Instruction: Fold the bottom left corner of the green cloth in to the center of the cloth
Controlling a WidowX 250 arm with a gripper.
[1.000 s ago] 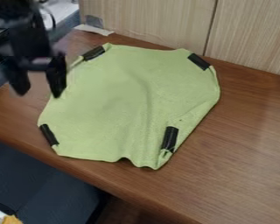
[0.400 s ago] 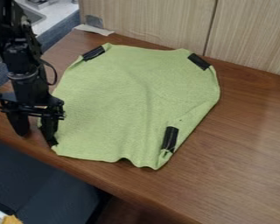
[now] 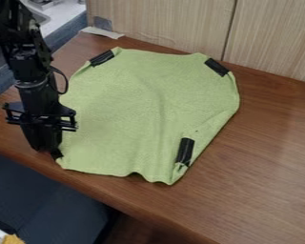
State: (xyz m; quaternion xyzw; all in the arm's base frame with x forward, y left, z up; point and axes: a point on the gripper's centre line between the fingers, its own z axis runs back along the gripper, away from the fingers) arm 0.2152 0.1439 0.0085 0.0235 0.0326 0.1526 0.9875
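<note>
The black gripper (image 3: 45,148) hangs down at the left, its fingers together at the lower left corner of a green cloth (image 3: 139,109). Whether the cloth's edge is pinched between them cannot be told. A black strip (image 3: 56,154) at that corner shows just beside the fingertips, partly hidden by them. The cloth lies spread out with shallow folds. Other black strips sit at its upper left (image 3: 102,57), upper right (image 3: 217,67) and lower right (image 3: 186,151) corners, where the last one has a bunched edge.
The cloth lies on a brown wooden table (image 3: 263,167), whose front edge runs just below the gripper. Pale wood panels (image 3: 161,21) stand along the back. A grey-and-white counter (image 3: 66,16) is at the upper left, and a dark padded surface (image 3: 40,200) lies below the table edge.
The gripper has come down at the cloth's lower left corner, and its fingers, apart before, have closed together. The cloth looks nearly the same.
</note>
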